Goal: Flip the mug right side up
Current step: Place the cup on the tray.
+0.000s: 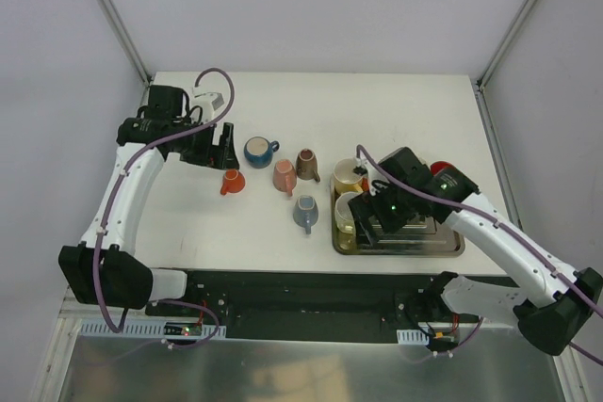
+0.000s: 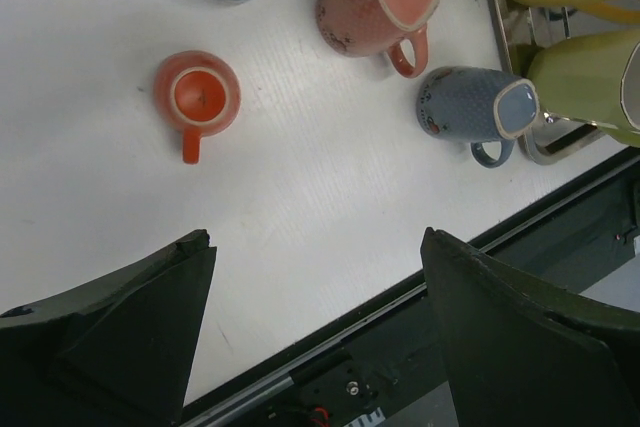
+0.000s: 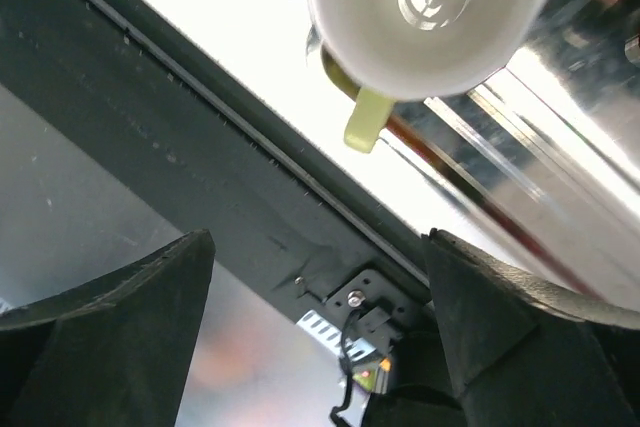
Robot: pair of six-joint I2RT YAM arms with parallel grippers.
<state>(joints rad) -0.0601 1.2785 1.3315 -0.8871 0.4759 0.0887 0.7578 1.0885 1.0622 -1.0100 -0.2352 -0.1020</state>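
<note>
Both my jaws stand wide apart and empty over the smooth white table [image 1: 396, 110].
A shiny metal tray [image 1: 443, 244] sits at the near right edge. My right gripper [image 3: 318, 242] hangs over the glossy lime-green mug [image 3: 430, 7] on it, round and white inside. My left gripper [image 2: 318, 242] hovers above bare tabletop; the small flared orange mug [image 2: 197, 94] stands foot-ring up ahead of it, with free space all round.

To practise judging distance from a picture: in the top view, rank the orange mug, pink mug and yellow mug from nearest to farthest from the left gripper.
Measured from the left gripper:
1. Orange mug, close beside the fingers, on the table's left part.
2. Pink mug, near mid-table.
3. Yellow mug, on the tray at the right.
</note>
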